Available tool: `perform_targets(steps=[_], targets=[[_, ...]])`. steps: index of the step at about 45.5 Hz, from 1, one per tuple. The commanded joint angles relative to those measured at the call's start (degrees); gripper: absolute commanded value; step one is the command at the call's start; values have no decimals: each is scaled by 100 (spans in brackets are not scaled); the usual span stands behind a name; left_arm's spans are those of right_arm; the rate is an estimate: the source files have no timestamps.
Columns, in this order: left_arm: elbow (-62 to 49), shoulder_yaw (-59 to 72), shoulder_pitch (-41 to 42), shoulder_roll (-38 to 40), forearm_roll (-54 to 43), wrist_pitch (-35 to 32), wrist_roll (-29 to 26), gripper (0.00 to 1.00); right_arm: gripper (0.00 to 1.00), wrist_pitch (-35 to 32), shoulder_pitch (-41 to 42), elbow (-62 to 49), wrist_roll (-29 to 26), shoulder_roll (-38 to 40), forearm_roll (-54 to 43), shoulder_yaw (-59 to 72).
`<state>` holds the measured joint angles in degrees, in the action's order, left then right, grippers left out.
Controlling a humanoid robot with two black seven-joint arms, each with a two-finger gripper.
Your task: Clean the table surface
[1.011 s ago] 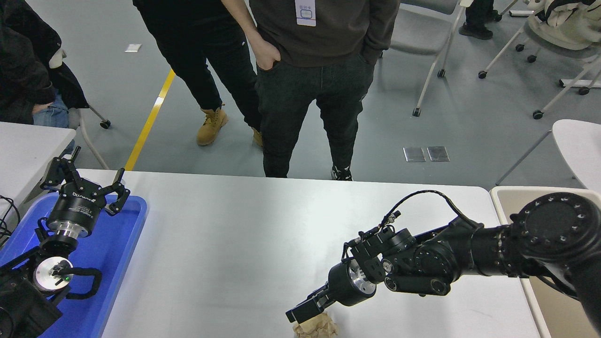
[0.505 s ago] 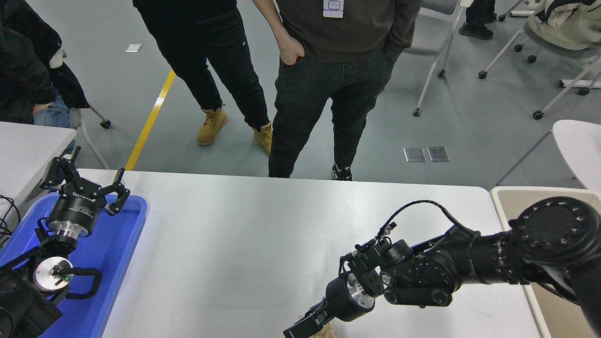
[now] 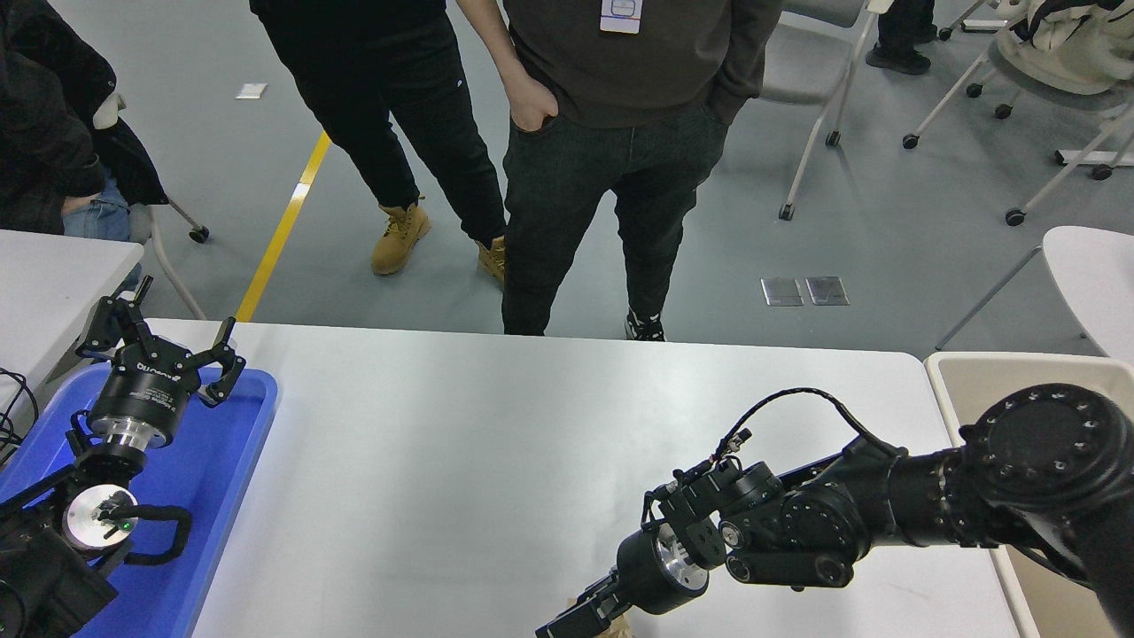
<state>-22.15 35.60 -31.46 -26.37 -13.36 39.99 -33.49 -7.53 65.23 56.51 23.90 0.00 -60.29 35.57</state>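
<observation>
The table surface (image 3: pixel 496 443) is a wide glossy white top that fills the lower half of the head view. A crumpled brown paper ball (image 3: pixel 617 627) lies at its near edge, mostly hidden by my right gripper (image 3: pixel 571 623) and cut off by the picture's bottom edge. The right arm reaches in from the right and angles down to the left onto the ball. Whether that gripper is open or shut does not show. My left gripper (image 3: pixel 173 332) stands parked and open above the blue tray (image 3: pixel 230 461) at the lower left.
Two people stand at the table's far side, one with a hand in a pocket (image 3: pixel 530 105). A beige surface (image 3: pixel 966 377) adjoins the table's right end. A smaller white table (image 3: pixel 53 275) sits at the left, with chairs (image 3: pixel 815 62) behind.
My right gripper has moved down and toward the near edge onto the paper ball, which now shows less. The nearer person shifted sideways. The left arm has not moved.
</observation>
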Motion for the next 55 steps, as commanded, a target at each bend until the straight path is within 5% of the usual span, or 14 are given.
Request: perform_targets(steps=[1, 55], targets=[[0, 0, 0, 0, 0, 0, 0, 100, 99, 6, -98, -44, 0, 0, -1, -120], [0, 0, 0, 0, 0, 0, 0, 100, 99, 33, -292, -26, 299, 589, -1, -121]])
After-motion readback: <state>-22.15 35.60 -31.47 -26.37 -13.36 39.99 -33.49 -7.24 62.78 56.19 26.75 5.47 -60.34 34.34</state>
